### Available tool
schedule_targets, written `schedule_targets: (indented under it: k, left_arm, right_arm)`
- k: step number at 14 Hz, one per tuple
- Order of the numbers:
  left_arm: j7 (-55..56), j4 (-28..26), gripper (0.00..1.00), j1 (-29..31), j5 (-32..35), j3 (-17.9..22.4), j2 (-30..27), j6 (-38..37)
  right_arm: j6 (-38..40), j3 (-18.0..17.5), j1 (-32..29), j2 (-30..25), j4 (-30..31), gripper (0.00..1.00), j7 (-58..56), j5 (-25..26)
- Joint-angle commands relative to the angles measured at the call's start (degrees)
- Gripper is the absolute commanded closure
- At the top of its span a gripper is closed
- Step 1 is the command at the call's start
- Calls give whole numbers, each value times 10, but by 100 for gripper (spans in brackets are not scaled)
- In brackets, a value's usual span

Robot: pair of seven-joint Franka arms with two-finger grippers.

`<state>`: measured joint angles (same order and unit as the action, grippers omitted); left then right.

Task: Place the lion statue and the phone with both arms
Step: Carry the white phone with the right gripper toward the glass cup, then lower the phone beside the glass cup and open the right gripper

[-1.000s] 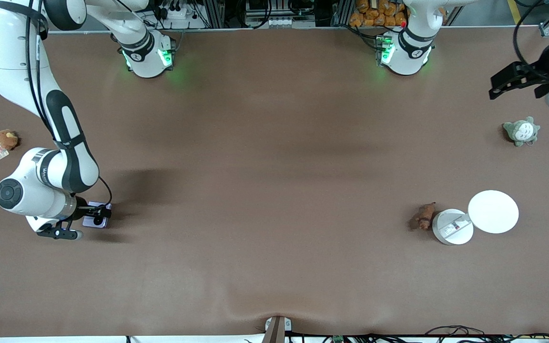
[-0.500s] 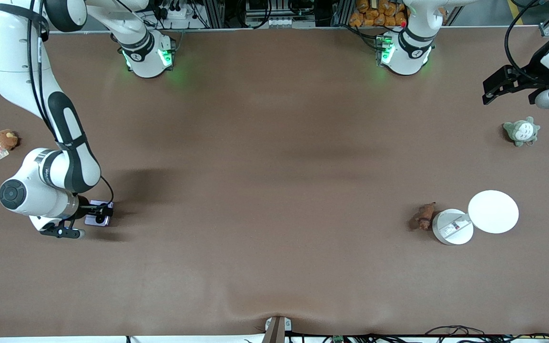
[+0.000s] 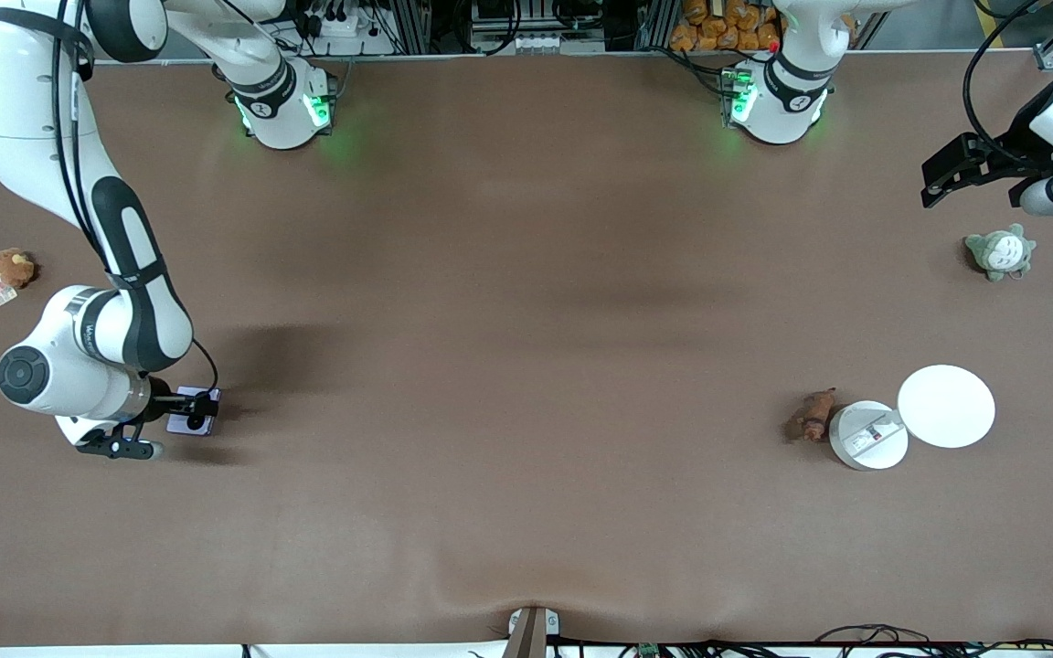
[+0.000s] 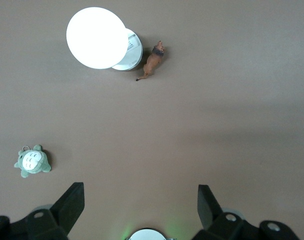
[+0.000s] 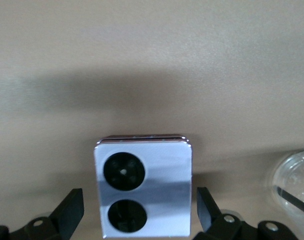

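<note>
The phone lies flat on the brown table near the right arm's end, lavender-white with two round black lenses facing up. My right gripper is low over it and open; its fingers stand either side of the phone with gaps. The lion statue, small and reddish-brown, lies near the left arm's end beside a small white round thing; it also shows in the left wrist view. My left gripper is open and empty, high above the table.
A round white disc overlaps the small white round thing beside the lion. A grey-green plush lies under the left gripper's area. A brown plush sits at the right arm's end. A clear round rim shows beside the phone.
The left gripper has drifted a little toward the right arm's end of the table. The right gripper has stayed in place over the phone and opened wider.
</note>
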<state>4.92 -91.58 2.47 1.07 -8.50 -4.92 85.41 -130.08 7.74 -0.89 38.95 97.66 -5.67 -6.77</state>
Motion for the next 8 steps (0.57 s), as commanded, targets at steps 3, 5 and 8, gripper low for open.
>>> schedule_targets:
  k: [3,5,8]
  left_arm:
    - [40,-22,0,6,-7,-6,-22,3]
    - [44,-22,0,6,-9,-6,-23,3]
    - [44,-22,0,7,-25,-6,-25,3]
  right_arm:
    - [131,-6,-5,-10,-104,0,-2,-38]
    - [207,-4,-1,-8,-172,0,0,-34]
    - [278,-4,-1,-9,-259,0,8,-30]
